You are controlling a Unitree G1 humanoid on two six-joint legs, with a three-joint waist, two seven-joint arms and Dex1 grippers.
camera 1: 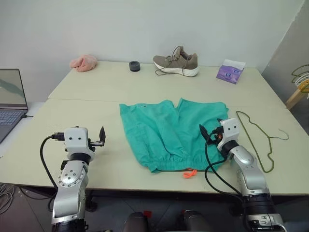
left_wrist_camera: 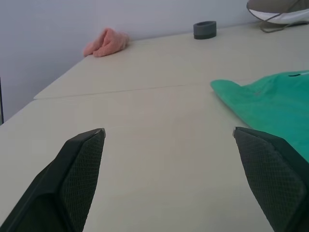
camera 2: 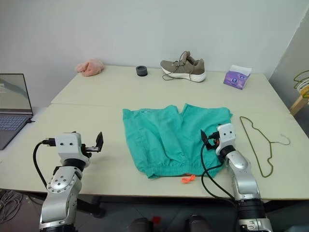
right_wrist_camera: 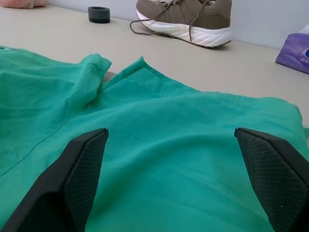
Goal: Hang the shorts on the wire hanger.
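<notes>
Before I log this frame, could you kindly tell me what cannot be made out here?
- Teal-green fabric shorts: right waistband corner hidden behind the right gripper, head views.
- Purple tissue packet: cut off by the edge, right wrist view.
- Thin olive wire hanger: whether its hook touches the table, too thin to tell.

We are counting one pair of shorts, several wire hangers, one shoe, one pink cloth, one dark ring, one tissue pack, one laptop and two tables.
</notes>
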